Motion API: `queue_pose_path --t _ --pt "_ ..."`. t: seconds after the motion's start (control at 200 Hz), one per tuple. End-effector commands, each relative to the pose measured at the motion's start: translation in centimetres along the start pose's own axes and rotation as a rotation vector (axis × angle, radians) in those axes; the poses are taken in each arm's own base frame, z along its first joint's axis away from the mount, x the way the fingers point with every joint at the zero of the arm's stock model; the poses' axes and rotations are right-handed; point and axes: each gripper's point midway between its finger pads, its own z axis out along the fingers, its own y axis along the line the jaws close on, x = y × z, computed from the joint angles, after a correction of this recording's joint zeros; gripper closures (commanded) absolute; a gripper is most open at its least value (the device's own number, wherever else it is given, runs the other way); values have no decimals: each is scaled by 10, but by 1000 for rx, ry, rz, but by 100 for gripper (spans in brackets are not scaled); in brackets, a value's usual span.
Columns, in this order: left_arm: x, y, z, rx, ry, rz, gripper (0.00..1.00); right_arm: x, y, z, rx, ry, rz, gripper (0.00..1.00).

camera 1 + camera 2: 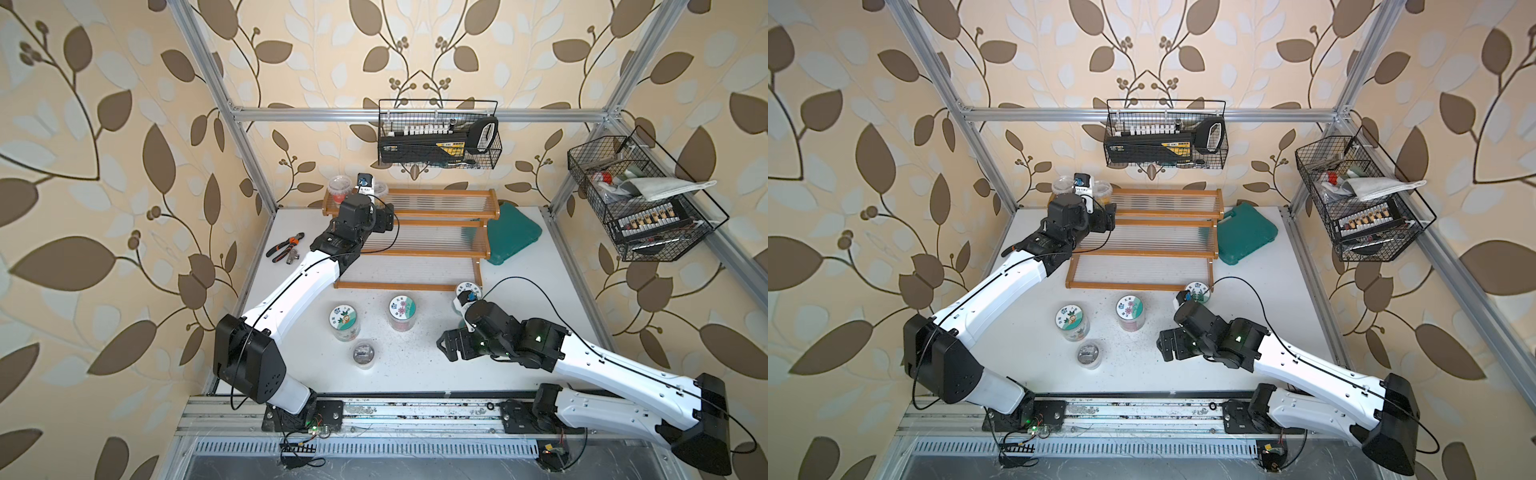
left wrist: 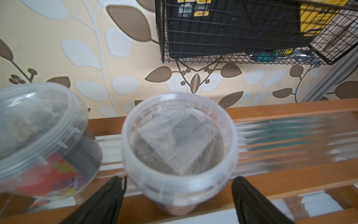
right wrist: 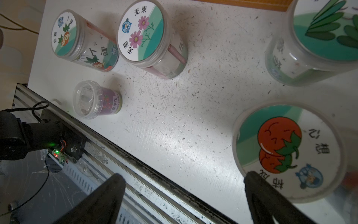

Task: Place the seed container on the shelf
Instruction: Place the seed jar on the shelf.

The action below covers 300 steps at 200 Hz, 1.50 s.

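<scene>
The left arm [image 1: 291, 286] is stretching from its base at the front rail up and across the table [image 1: 415, 361], its white forearm rising at a slant and its wrist bending level toward the left end of the shelf [image 1: 444, 214]. The left gripper [image 2: 178, 181] is sitting at the top tier with its jaws spread wide. In the left wrist view its black fingers [image 2: 114, 190] are flanking the seed container [image 2: 179, 139], a clear tub with a clear lid. I cannot tell whether they are touching its wall.

The tub is standing upright on the ribbed top tier, close to the back wall. A second clear tub with a red label [image 2: 38, 135] is standing just beside it, nearer the shelf's left end. In both top views the wrist camera is hiding part of the seed container.

The right arm [image 1: 602, 365] is lying low over the front right of the table, its elbow folded and its wrist turned inward. The right gripper [image 3: 183, 174] is hovering above the table's front edge with its jaws gaping wide and nothing between them. A tomato-lidded jar [image 3: 286, 151] is standing just beside one finger. A flower-lidded jar [image 3: 141, 33] and a small clear jar [image 3: 91, 99] are standing well apart from it.
</scene>
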Motion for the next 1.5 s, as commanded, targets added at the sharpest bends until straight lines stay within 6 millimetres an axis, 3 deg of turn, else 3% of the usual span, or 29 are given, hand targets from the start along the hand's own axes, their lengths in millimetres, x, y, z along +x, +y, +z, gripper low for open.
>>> queue_pose_path --t 0.0,0.19,0.295,0.405,0.835,0.865,0.9,1.495 --pt "-28 3 -30 23 -49 -19 9 5 -3 5 6 19 6 1" --pt "-33 2 -46 40 -50 15 25 6 -3 6 7 23 5 1" --pt "-37 3 -50 41 -59 31 37 6 -3 8 6 27 5 1" --pt "-39 0 -50 58 -61 47 43 7 -2 10 5 35 2 1" --pt "-41 0 -33 46 -50 40 52 7 -6 10 16 38 2 1" --pt "-43 0 -34 46 -55 38 52 8 -6 10 17 38 2 1" --pt "-33 0 -21 42 -25 45 53 8 -7 10 19 39 1 1" --pt "-31 -1 5 48 -2 42 55 10 -11 9 24 40 7 1"
